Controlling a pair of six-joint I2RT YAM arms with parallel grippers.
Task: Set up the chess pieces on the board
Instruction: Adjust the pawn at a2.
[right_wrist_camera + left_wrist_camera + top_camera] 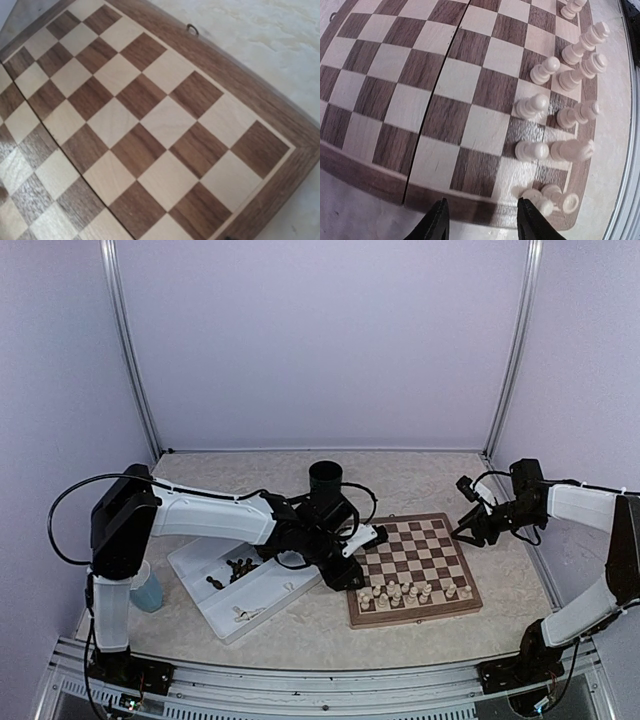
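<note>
The board lies right of centre. Several cream chess pieces stand in its two near rows. Dark chess pieces lie in the white tray. My left gripper hangs over the board's near-left edge. In the left wrist view it is open and empty above the board's border, with cream pieces to its right. My right gripper hovers at the board's far-right corner. The right wrist view shows only bare squares, with the fingers out of view.
A blue cup stands left of the tray, by the left arm's base. A black cylinder stands behind the left arm. A small metal clasp sits on the board's edge. Walls close in the back and sides.
</note>
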